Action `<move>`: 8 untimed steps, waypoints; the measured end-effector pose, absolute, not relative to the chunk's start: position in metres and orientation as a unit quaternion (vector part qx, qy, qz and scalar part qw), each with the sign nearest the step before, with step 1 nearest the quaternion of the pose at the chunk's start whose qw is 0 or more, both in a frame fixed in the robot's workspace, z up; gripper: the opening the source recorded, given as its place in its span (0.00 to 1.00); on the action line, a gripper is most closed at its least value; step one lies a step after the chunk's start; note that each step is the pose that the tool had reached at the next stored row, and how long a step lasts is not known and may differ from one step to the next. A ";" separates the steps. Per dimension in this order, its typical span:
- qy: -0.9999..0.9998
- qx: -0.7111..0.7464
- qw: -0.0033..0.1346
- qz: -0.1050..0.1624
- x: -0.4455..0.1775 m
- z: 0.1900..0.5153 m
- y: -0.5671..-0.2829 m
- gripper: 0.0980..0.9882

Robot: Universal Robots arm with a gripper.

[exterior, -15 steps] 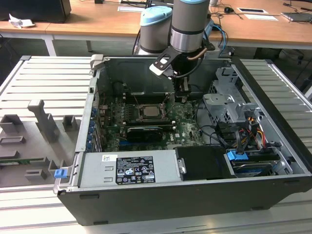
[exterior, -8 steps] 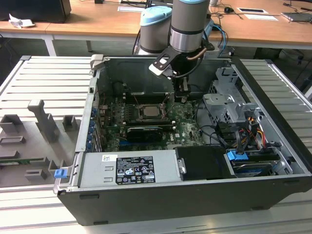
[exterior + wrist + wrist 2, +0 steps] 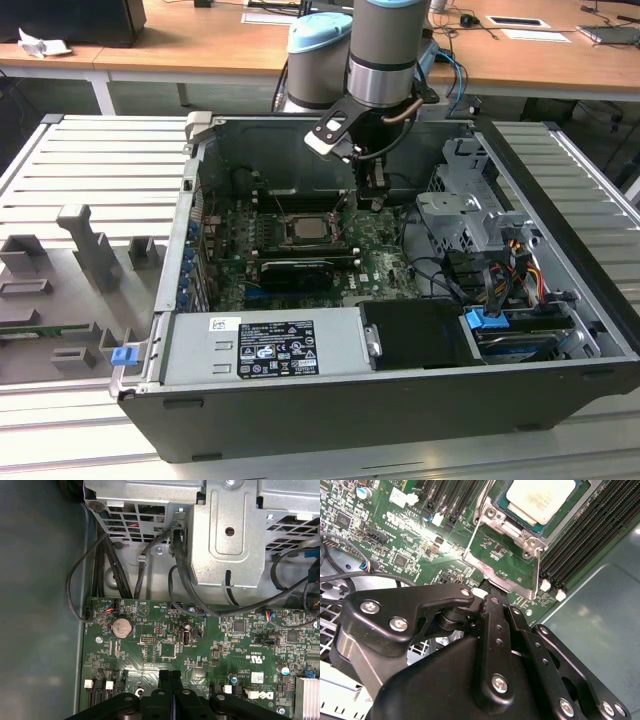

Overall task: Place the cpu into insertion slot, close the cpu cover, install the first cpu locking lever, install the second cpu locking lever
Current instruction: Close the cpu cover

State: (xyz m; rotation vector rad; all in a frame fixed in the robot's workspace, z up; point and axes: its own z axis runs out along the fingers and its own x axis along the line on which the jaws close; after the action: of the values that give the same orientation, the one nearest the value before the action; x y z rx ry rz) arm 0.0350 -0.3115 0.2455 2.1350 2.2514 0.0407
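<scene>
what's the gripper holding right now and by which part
Nothing shows as held: the black gripper is shut, its fingers together with nothing between. The pale square metal cpu lies apart from it, untouched.

In the second wrist view the cpu (image 3: 540, 500) lies in the insertion slot (image 3: 492, 514), and both are cut off by the picture's edge on the side away from the gripper (image 3: 487, 594). Its fingers (image 3: 495, 615), pressed together, cover the edge of the cpu cover (image 3: 507, 580) farthest from the slot, so whether they touch it cannot be told. In the exterior view the cover beside the slot is too small to tell upright from flat.
</scene>
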 end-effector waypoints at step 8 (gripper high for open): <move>0.725 0.688 0.019 0.013 0.033 0.246 -0.312 0.01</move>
State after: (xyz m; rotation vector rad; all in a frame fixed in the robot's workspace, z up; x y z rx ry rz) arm 0.0326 -0.3115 0.2455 2.1349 2.2514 0.0406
